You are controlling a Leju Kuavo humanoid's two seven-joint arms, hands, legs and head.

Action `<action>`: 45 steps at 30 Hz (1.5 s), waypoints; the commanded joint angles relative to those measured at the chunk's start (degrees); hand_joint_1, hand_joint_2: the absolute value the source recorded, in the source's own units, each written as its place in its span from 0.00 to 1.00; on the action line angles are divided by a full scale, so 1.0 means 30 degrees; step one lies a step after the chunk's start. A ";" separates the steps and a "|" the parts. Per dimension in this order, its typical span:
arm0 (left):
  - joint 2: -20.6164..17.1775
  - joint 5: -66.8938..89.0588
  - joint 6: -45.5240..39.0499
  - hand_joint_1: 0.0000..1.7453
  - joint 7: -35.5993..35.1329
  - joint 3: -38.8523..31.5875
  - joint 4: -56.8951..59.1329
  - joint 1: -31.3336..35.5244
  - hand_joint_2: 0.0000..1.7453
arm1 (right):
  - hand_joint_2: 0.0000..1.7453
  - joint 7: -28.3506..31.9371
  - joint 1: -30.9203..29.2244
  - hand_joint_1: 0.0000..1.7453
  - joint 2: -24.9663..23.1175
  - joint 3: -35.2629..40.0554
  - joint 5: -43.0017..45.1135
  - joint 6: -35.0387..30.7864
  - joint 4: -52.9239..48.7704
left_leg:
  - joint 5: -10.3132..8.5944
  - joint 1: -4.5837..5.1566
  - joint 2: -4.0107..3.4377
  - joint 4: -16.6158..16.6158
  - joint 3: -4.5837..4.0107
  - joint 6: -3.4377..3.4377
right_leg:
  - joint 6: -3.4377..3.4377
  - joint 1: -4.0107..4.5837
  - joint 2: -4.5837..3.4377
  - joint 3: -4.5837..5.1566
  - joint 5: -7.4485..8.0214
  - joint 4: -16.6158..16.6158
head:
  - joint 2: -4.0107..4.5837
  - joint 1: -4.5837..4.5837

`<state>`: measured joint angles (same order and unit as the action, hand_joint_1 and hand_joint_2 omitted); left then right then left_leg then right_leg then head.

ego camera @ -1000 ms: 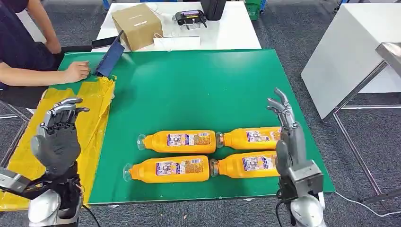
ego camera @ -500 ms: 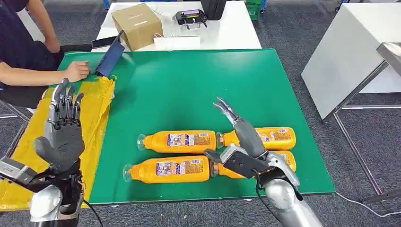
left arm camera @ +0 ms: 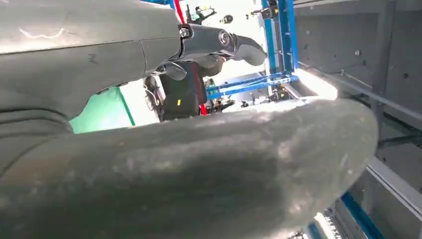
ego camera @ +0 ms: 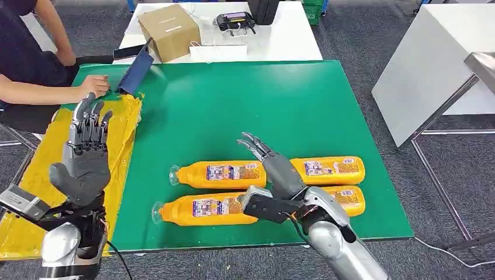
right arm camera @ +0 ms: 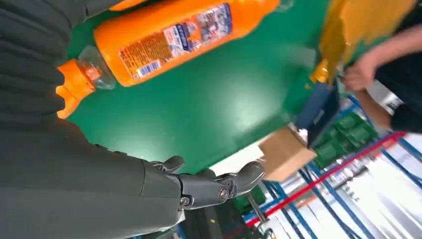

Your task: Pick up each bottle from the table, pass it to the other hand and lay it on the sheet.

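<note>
Grey carpet floor (ego camera: 362, 41); green surface (ego camera: 245, 105); yellow sheet (ego camera: 119, 146) at 9 o'clock. Four orange bottles (ego camera: 219, 174) lie at 6 o'clock. Right hand (ego camera: 274, 166) over them, fingers spread, empty; left hand (ego camera: 84, 157) raised, open, empty.

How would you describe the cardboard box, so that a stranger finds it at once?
Look beyond the far edge of the green table to the white table. The cardboard box stands near its left end, the one plain brown cube there.

Four orange bottles (ego camera: 217, 174) flat on green table (ego camera: 245, 105), beside yellow sheet (ego camera: 119, 140)
</note>
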<state>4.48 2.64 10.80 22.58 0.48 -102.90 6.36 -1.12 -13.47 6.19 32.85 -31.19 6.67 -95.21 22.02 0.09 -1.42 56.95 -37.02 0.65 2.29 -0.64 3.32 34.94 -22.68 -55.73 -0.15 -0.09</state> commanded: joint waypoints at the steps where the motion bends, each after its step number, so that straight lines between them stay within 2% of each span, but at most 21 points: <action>1: 0.0088 -0.0403 0.0212 0.00 -0.0336 0.0404 0.1845 0.1244 0.00 | 1.00 -0.0959 -0.1555 0.00 0.0056 0.3028 -0.0423 0.0108 0.3656 | 0.0043 -0.0021 0.0028 -0.0015 0.0121 -0.0018 | -0.0026 0.0003 -0.0074 -0.0128 -0.0038 0.0027 | 0.0000 -0.0007; 6: 0.0110 -0.0411 0.0234 0.00 -0.0344 0.0485 0.1940 0.1329 0.00 | 1.00 -0.0967 -0.1620 0.00 -0.0039 0.3179 -0.0424 0.0116 0.3930 | 0.0011 -0.0006 0.0018 -0.0013 0.0040 -0.0010 | -0.0013 -0.0003 -0.0033 -0.0043 -0.0010 0.0015 | 0.0000 -0.0007; 7: 0.0121 -0.0413 0.0234 0.00 -0.0347 0.0494 0.1939 0.1335 0.00 | 1.00 -0.0967 -0.1659 0.00 -0.0044 0.3169 -0.0424 0.0115 0.3917 | 0.0044 -0.0019 0.0028 -0.0003 0.0108 -0.0020 | -0.0026 0.0000 -0.0077 -0.0116 -0.0039 0.0015 | 0.0000 -0.0001; 14: 0.0077 -0.0424 0.0263 0.00 -0.0366 0.0539 0.1943 0.1341 0.00 | 1.00 -0.1045 -0.1724 0.00 -0.0030 0.3261 -0.0405 0.0176 0.3982 | 0.0031 -0.0016 0.0022 -0.0006 0.0075 -0.0015 | -0.0020 0.0001 -0.0060 -0.0083 -0.0027 0.0017 | 0.0000 -0.0007; 23: 0.0106 -0.0736 0.0434 0.00 -0.0499 0.0842 0.2640 0.1975 0.00 | 1.00 -0.1759 -0.3280 0.00 -0.0862 0.5265 -0.0482 0.0891 0.7031 | 0.0050 -0.0027 0.0010 -0.0004 0.0129 -0.0025 | -0.0033 0.0006 -0.0109 -0.0129 -0.0037 0.0017 | 0.0000 -0.0007; 29: 0.0095 -0.1003 0.0565 0.00 -0.0541 0.0961 0.3017 0.2297 0.00 | 1.00 -0.2300 -0.4217 0.00 -0.1107 0.6524 -0.0410 0.1609 0.8698 | 0.0016 -0.0011 0.0012 -0.0011 0.0061 -0.0011 | -0.0016 0.0000 -0.0052 -0.0061 -0.0015 0.0016 | 0.0000 0.0000; 34: 0.0049 -0.1265 0.0795 0.00 -0.0625 0.1122 0.3502 0.2586 0.00 | 1.00 -0.2697 -0.4849 0.00 -0.1344 0.7505 -0.0324 0.2163 1.0294 | 0.0052 -0.0023 0.0022 -0.0012 0.0150 -0.0023 | -0.0032 -0.0001 -0.0097 -0.0152 -0.0046 0.0019 | 0.0000 0.0000; 41: 0.0036 -0.1411 0.0891 0.00 -0.0658 0.1288 0.3693 0.2758 0.00 | 1.00 -0.2709 -0.5083 0.00 -0.1463 0.8088 -0.0176 0.2515 1.0886 | 0.0017 -0.0013 0.0014 -0.0005 0.0055 -0.0013 | -0.0016 0.0002 -0.0048 -0.0058 -0.0016 0.0013 | 0.0000 -0.0007; 45: -0.0004 -0.1511 0.0869 0.00 -0.0696 0.1443 0.3981 0.2971 0.00 | 1.00 -0.2666 -0.5396 0.00 -0.1569 0.8908 -0.0071 0.2955 1.1646 | 0.0048 -0.0027 0.0045 -0.0001 0.0133 -0.0024 | -0.0035 0.0005 -0.0075 -0.0140 -0.0051 0.0011 | 0.0000 -0.0007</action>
<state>4.79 -1.38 13.27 20.92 3.24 -96.52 11.78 -9.01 -25.13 1.88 52.72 -32.00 13.86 -69.07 22.01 0.09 -1.43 56.95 -37.02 0.65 2.29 -0.64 3.33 34.96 -22.68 -55.73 -0.15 -0.11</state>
